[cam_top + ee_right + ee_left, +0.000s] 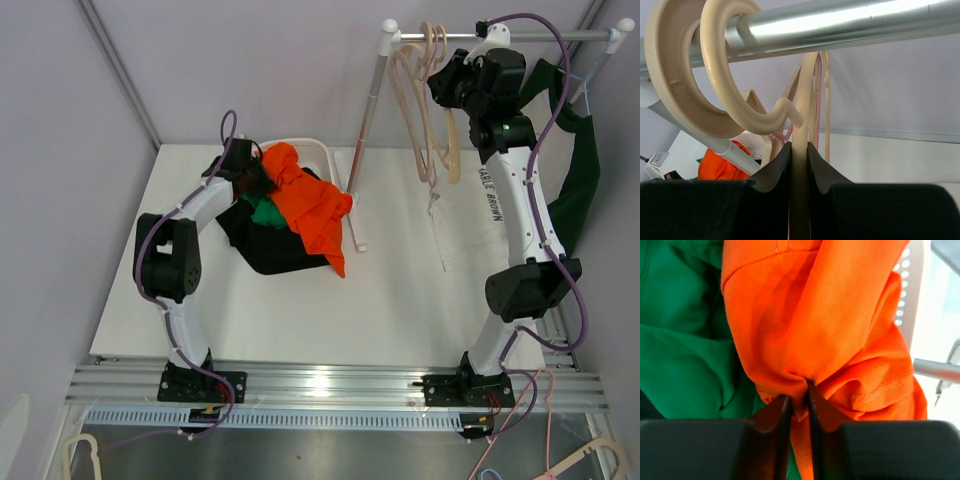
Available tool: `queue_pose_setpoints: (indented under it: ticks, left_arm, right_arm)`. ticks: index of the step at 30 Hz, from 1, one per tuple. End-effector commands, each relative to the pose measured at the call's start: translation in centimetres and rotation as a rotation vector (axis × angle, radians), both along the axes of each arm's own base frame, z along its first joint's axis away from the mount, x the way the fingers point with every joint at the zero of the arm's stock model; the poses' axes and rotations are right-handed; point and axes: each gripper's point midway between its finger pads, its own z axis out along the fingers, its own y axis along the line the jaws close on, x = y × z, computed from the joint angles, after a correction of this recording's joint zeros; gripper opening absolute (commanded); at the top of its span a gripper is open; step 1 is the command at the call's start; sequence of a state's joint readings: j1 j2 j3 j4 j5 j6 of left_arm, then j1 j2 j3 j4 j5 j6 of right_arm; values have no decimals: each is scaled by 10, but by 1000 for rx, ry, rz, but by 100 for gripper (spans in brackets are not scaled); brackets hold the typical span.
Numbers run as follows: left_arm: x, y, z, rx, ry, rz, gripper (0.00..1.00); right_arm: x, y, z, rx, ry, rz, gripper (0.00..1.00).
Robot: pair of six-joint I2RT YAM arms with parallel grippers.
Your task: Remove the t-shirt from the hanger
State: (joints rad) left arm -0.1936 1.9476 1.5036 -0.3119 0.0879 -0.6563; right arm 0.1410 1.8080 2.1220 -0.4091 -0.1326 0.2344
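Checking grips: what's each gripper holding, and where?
Left gripper pinches a fold of the orange t-shirt; right gripper clamps a cream hanger on its stem.

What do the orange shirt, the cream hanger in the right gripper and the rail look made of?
The orange shirt looks like soft knit cloth, probably cotton, matte; it folds and shows stitched hems. The hanger is likely moulded plastic, smooth cream with a soft gloss. The rail looks like a metal tube, silver with a bright streak.
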Motion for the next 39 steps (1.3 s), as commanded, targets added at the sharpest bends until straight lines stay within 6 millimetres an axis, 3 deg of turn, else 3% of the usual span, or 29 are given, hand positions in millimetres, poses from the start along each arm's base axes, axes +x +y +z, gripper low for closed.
queue_pose_setpoints:
  ticks: [1,4,6,7,8,9,10,11,12,14,15,18,19,21,22,23,24,31,33,35,39]
  left_arm:
    - [8,-10,9,-53,-37,-32,23]
    - [8,-10,6,-55,-50,-46,25]
    - [8,-10,13,-54,-71,-45,36]
    - [9,-8,16,-48,-77,-44,43]
    - [9,-11,21,-49,-93,-63,60]
    - [8,-12,33,-43,-133,-87,94]
    - [2,-10,32,-37,-141,-87,99]
    - [1,-8,37,-39,-186,-82,100]
    - [-1,-6,63,-35,-254,-78,99]
    - [-3,4,76,6,-289,-43,100]
    - [-7,7,94,15,-326,-36,99]
    - [-16,10,126,81,-400,-15,99]
    - [-21,16,145,106,-445,17,100]
    - [-29,12,166,128,-492,4,99]
    - [-35,11,181,129,-527,0,99]
    - [-38,9,189,135,-547,-11,99]
    - [-41,5,197,136,-560,-21,100]
    - [-57,-13,234,125,-626,-101,100]
    - [-63,-25,242,95,-668,-135,100]
    - [-65,-38,248,77,-696,-157,99]
    - [-64,-68,259,81,-741,-207,99]
  right_arm:
    - [-14,-3,30,4,-72,-2,5]
    - [-11,-19,32,-5,-67,-85,0]
    - [-9,-26,36,-3,-76,-93,0]
    - [-7,-26,33,-3,-66,-86,12]
    - [-8,-24,33,2,-64,-59,29]
    - [-8,-25,33,-2,-60,-51,55]
    - [-8,-26,34,-7,-57,-49,60]
    - [-8,-26,34,-12,-56,-53,64]
    - [-7,-29,35,-27,-60,-61,67]
    - [-8,-38,38,-46,-63,-104,75]
    - [-10,-42,40,-66,-64,-113,78]
    - [-16,-58,42,-98,-48,-158,80]
    - [-22,-63,48,-108,-57,-171,80]
    - [-32,-72,49,-123,-50,-197,81]
    - [-32,-84,36,-117,-19,-241,82]
    - [-42,-93,51,-108,-61,-273,83]
    - [-44,-102,49,-109,-60,-304,83]
    - [-32,-182,18,-200,59,-558,90]
    - [-29,-201,16,-233,75,-610,97]
    - [-34,-221,26,-230,71,-668,98]
    - [-25,-244,19,-277,96,-739,98]
